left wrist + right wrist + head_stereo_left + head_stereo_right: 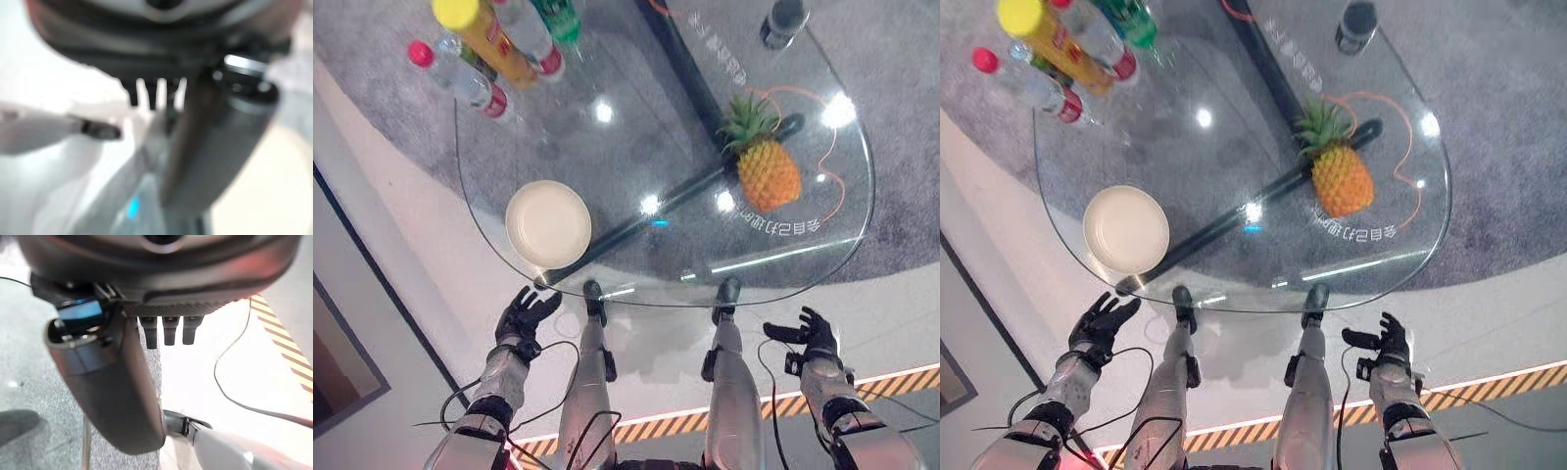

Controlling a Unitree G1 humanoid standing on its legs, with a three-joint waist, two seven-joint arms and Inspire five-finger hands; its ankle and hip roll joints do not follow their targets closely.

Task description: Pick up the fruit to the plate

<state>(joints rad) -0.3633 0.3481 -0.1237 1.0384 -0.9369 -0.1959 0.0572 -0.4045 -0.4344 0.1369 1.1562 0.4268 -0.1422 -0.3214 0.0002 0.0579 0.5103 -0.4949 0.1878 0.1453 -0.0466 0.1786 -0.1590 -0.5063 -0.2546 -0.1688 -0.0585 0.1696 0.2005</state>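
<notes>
A pineapple [769, 168] lies on its side on a round glass table [607, 147], leaves pointing toward the far side. A cream plate [548, 224] sits on the same table near the edge closest to the robot, well apart from the pineapple, toward the robot's left of it. A cluster of bottles [494, 49] stands on the far side of the plate.

Both hands hang below the near table edge and hold nothing. The left hand [530, 313] is just below the plate's edge of the table, fingers spread and relaxed. The right hand [811, 338] is below the pineapple's side, fingers straight and loosely spread, thumb out.

Nothing has been grasped yet, so the whole task seems to lie ahead. The pineapple is bulky and rounded, and on smooth glass it may roll away if a hand nudges it rather than closing round it. A one-handed hold may slip under its weight. The plate sits close to the table edge, so a heavy or off-centre landing could push it over.
</notes>
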